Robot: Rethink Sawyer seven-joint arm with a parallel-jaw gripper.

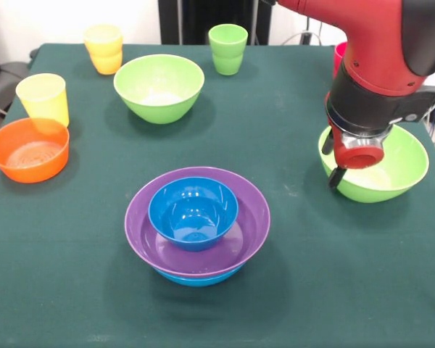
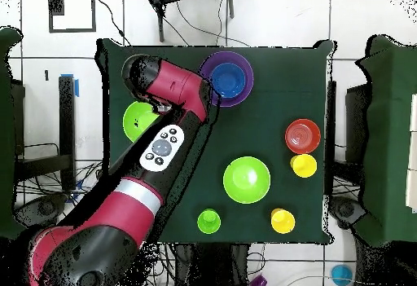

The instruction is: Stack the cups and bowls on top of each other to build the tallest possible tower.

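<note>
The tower stands at the table's middle: a small blue bowl [image 1: 193, 212] nested in the wide purple bowl [image 1: 203, 250], which sits on the large blue bowl [image 1: 196, 278]; it also shows in the overhead view [image 2: 226, 77]. My gripper [image 1: 334, 161] hangs at the left rim of a light green bowl [image 1: 391, 170] on the right; its wrist covers that rim. A second light green bowl [image 1: 159, 87] sits at the back. The orange bowl [image 1: 29, 149], yellow cup [image 1: 43, 98], orange-yellow cup [image 1: 104, 48] and light green cup [image 1: 228, 48] stand apart. The red cup [image 1: 339, 56] peeks from behind the arm.
The red arm [image 2: 175, 128] crosses the table's left side in the overhead view and covers part of the light green bowl [image 2: 137, 120] there. The other light green bowl [image 2: 247, 179] and the cups stand near the robot's side of the green cloth.
</note>
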